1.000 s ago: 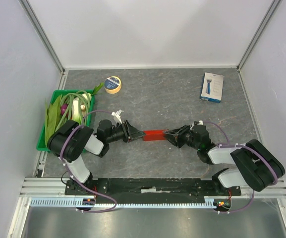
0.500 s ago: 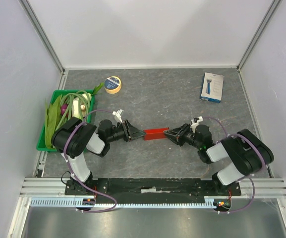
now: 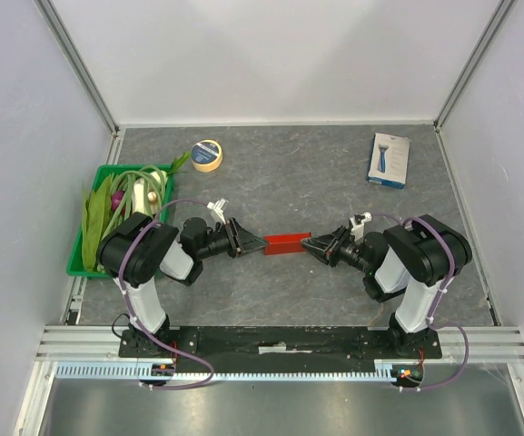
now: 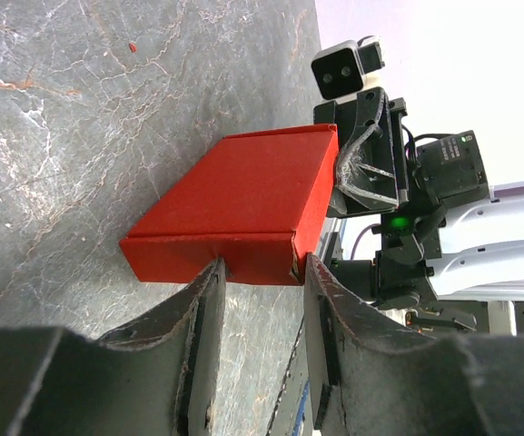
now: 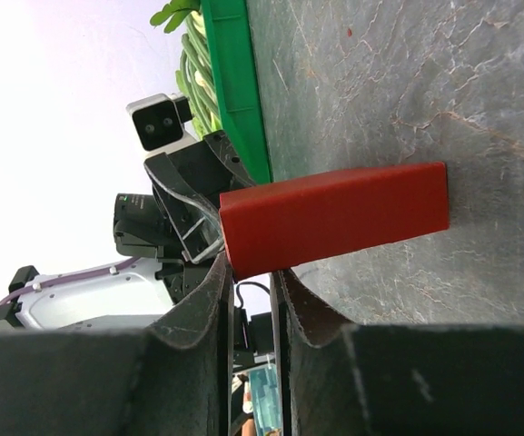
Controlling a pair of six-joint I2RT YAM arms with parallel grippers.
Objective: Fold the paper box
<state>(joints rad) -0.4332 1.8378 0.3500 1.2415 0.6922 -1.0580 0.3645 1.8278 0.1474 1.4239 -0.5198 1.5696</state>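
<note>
Greens [image 3: 98,213] are noted in a green tray [image 3: 74,263] at far left, with a tape roll [image 3: 207,154] behind, its label too small to be read. On the grey table [image 3: 334,182], the left gripper [image 3: 260,243] is set part-open astride the left end of the paper box [image 3: 285,243], though a firm hold cannot be determined; the right gripper [image 3: 309,243] is pinched narrowly on the opposite end. Print on the white-and-blue carton [image 3: 388,160] at far right cannot be made out.

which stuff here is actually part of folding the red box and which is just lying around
In the job: paper box, red, mid-table; left gripper and right gripper, one at each end of it.
Lying about: tape roll; white-and-blue box; green tray of leafy greens.
</note>
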